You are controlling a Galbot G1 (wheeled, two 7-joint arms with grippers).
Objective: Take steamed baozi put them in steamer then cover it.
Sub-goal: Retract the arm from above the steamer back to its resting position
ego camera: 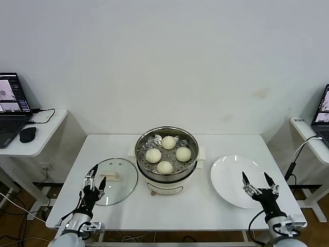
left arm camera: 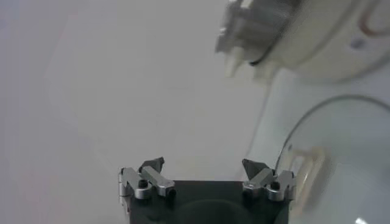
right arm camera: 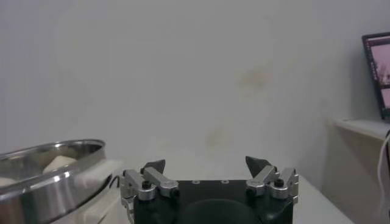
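A big white table (ego camera: 175, 206) holds everything. In the middle of it sits the round shiny steel steamer (ego camera: 166, 156) on its cream-white base. Its top is not covered. Four small round cream-white baozi (ego camera: 168, 142) lie on the tray with holes inside it: one far, one left, one right and one near.

To the right of the steamer lies a flat round white plate (ego camera: 229, 177) with nothing on it. To the left of the steamer lies the round clear glass cover (ego camera: 121, 182) with a metal rim, flat on the table, with its cream-white handle (ego camera: 109, 176) pointing up.

The left gripper (ego camera: 94, 180) hangs over the near left edge of the cover. Its fingers are spread wide and hold nothing. The right gripper (ego camera: 258, 181) hangs over the near right part of the plate. Its fingers are spread wide too, and they hold nothing.

Small side tables with laptops stand far left and far right.
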